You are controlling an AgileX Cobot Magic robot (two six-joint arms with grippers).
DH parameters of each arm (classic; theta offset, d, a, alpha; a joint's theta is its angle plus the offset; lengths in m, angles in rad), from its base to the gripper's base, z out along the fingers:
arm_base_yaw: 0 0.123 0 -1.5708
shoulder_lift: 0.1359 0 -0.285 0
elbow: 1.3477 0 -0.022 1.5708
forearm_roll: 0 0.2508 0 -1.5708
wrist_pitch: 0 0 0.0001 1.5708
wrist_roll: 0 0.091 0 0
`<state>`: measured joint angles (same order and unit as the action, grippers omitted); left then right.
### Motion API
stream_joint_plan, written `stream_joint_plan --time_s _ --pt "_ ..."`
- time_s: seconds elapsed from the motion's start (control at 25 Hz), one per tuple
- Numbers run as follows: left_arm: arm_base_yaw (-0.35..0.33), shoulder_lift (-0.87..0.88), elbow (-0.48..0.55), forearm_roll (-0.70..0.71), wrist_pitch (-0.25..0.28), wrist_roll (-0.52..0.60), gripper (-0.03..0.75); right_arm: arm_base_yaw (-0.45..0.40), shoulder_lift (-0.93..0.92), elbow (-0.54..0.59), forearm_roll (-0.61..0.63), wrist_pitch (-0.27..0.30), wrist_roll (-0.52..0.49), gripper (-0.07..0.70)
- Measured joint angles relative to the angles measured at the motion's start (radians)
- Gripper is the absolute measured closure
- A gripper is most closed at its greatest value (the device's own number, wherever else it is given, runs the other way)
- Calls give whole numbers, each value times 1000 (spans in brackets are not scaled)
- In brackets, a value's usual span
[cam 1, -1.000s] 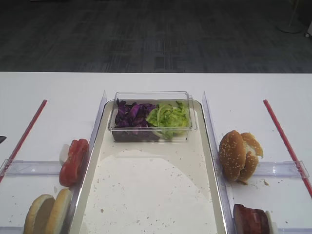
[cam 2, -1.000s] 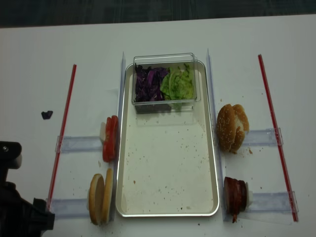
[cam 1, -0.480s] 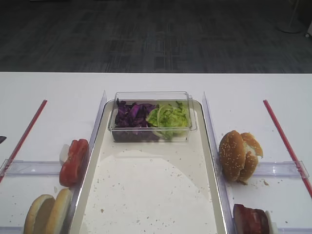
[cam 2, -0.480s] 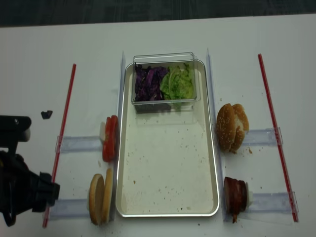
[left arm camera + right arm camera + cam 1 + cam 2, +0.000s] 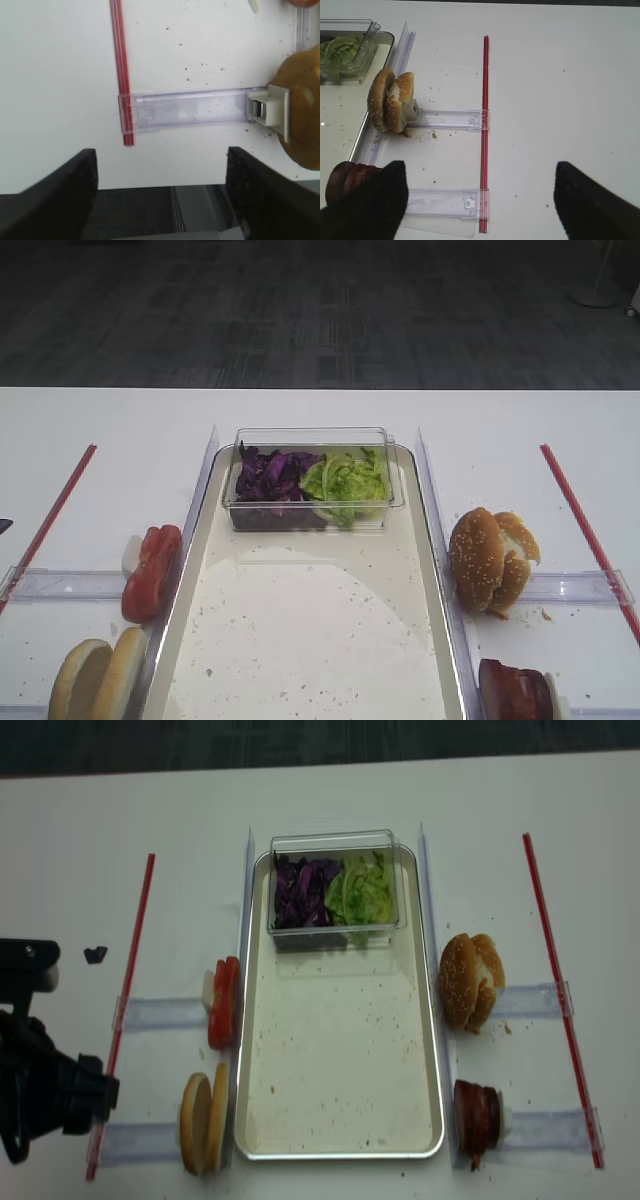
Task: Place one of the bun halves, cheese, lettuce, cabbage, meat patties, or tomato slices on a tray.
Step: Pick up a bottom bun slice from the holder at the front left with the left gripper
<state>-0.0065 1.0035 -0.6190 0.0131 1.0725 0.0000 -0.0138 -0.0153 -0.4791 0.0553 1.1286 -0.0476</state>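
The tray (image 5: 340, 1060) lies mid-table, its floor bare apart from crumbs. A clear box (image 5: 335, 838) at its far end holds cabbage (image 5: 300, 892) and lettuce (image 5: 363, 892). To its left stand tomato slices (image 5: 224, 1002) and plain bun halves (image 5: 203, 1118), the latter also at the right of the left wrist view (image 5: 302, 105). To its right are sesame bun halves (image 5: 470, 980) and meat patties (image 5: 478, 1115). The cheese is out of view. My left gripper (image 5: 85, 1095) hangs open and empty over the front-left table edge, left of the plain buns. My right gripper (image 5: 477, 167) is open and empty, right of the patties (image 5: 345, 177).
Red sticks (image 5: 125, 1010) (image 5: 560, 990) run front to back on both sides. Clear plastic rails (image 5: 160, 1012) (image 5: 450, 119) hold the food rows. A small black item (image 5: 95, 954) lies far left. The table's front edge (image 5: 160, 189) sits just under the left gripper.
My left arm has come up from the lower-left corner toward the red stick and the near rail, then nearly stopped. The food has not moved.
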Motion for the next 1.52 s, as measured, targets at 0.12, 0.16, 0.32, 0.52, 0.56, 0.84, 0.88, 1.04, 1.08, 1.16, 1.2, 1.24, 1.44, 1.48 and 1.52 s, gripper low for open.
stream_joint_plan --time_s 0.12,0.16,0.32,0.52,0.56,0.84,0.88,1.04,1.08,1.16,1.2,1.24,1.44,1.48,1.52 --pt "0 0 0 1 0 0 224 0 0 0 0 0 0 17" --pt "0 0 0 1 2 0 224 0 0 0 0 0 0 17" --pt "0 0 0 1 2 0 224 0 0 0 0 0 0 17" --pt "0 0 0 1 7 0 224 0 0 0 0 0 0 17" --pt "0 0 0 1 9 0 224 0 0 0 0 0 0 17" --pt "0 0 0 -19 13 0 224 0 0 0 0 0 0 17" --pt "0 0 0 -19 13 0 224 0 0 0 0 0 0 17" --pt "0 0 0 -26 17 0 224 0 0 0 0 0 0 17" --pt "0 0 0 -28 17 -5 224 0 0 0 0 0 0 17" --pt "0 0 0 -41 17 -5 224 0 0 0 0 0 0 17" --pt "0 0 0 -45 17 -5 224 0 0 0 0 0 0 17" --pt "0 0 0 -48 17 -5 224 0 0 0 0 0 0 17" --pt "0 0 0 -61 17 -5 224 0 0 0 0 0 0 17" --pt "0 0 0 -70 17 -5 224 0 0 0 0 0 0 17" --pt "0 0 0 -77 17 -5 224 0 0 0 0 0 0 17"
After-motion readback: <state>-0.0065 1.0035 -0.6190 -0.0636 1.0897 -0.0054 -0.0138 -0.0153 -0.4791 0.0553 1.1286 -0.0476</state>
